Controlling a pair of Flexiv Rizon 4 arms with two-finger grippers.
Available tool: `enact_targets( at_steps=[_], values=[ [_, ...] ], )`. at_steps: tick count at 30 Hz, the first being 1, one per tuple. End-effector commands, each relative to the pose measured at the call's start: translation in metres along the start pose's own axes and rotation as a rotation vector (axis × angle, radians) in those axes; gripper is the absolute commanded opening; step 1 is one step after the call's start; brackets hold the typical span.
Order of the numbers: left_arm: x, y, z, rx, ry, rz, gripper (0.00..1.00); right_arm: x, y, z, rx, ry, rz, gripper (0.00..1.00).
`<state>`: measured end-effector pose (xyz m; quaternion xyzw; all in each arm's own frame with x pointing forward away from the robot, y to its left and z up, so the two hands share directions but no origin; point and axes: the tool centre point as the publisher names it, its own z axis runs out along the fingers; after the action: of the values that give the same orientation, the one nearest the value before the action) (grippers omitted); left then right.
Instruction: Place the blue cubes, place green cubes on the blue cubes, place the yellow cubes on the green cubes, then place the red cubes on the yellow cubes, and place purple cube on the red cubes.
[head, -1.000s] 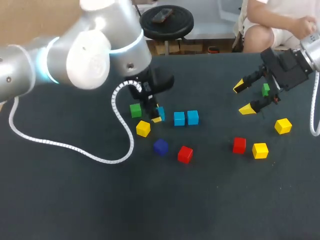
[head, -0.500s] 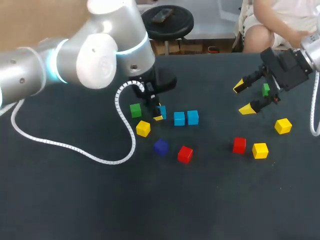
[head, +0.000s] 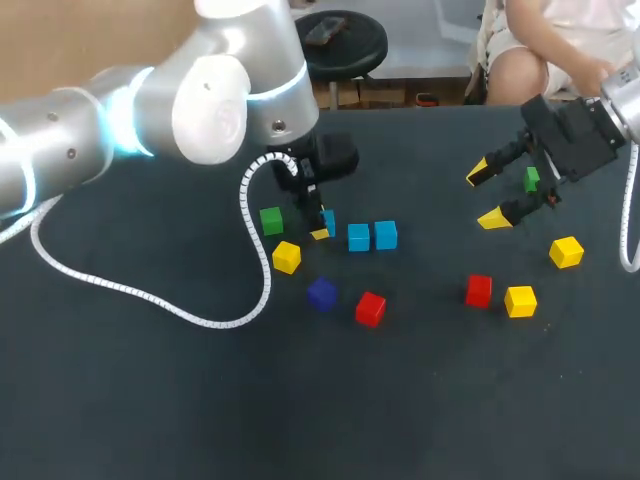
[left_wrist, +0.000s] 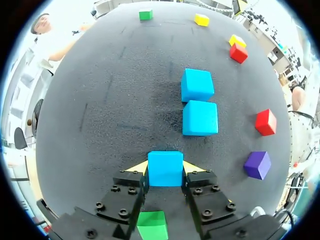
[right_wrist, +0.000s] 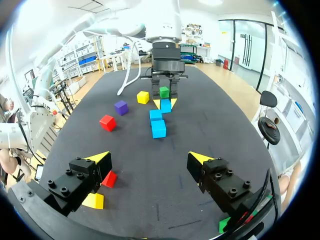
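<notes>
As the blue pair (left_wrist: 200, 117) seemingly needs a third, my left gripper (left_wrist: 165, 167) grips a blue cube (left_wrist: 165, 175) — right gripper (right_wrist: 149, 157) (spread wide) hangs empty.

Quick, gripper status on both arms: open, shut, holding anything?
Left gripper: shut on a blue cube.
Right gripper: open, holding nothing.

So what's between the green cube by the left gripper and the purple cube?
A yellow cube sits between that green cube and the purple cube, touching neither. The head view shows it.
</notes>
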<state>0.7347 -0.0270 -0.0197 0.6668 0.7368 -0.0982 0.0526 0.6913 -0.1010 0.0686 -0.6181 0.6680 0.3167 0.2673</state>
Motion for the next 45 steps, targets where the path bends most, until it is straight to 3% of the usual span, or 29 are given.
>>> enact_targets(
  at_steps=[1, 11, 16, 28, 45],
  values=[
    [0.002, -0.006, 0.008, -0.001, -0.001, -0.005, 0.0, 0.0, 0.0, 0.0, 0.0, -0.001, -0.001, 1.0],
    [0.005, -0.052, -0.009, -0.008, 0.001, -0.064, 0.0, 0.0, 0.0, 0.0, 0.0, -0.001, -0.001, 1.0],
    [0.001, -0.064, -0.011, -0.017, 0.034, -0.071, 0.0, 0.0, 0.0, 0.0, 0.0, -0.001, -0.001, 1.0],
    [-0.012, -0.053, -0.024, -0.069, 0.038, -0.033, 0.0, 0.0, 0.0, 0.0, 0.0, -0.001, -0.001, 1.0],
    [0.0, -0.045, -0.001, -0.046, 0.034, -0.05, 0.0, 0.0, 0.0, 0.0, 0.0, -0.001, -0.001, 1.0]
  ],
)
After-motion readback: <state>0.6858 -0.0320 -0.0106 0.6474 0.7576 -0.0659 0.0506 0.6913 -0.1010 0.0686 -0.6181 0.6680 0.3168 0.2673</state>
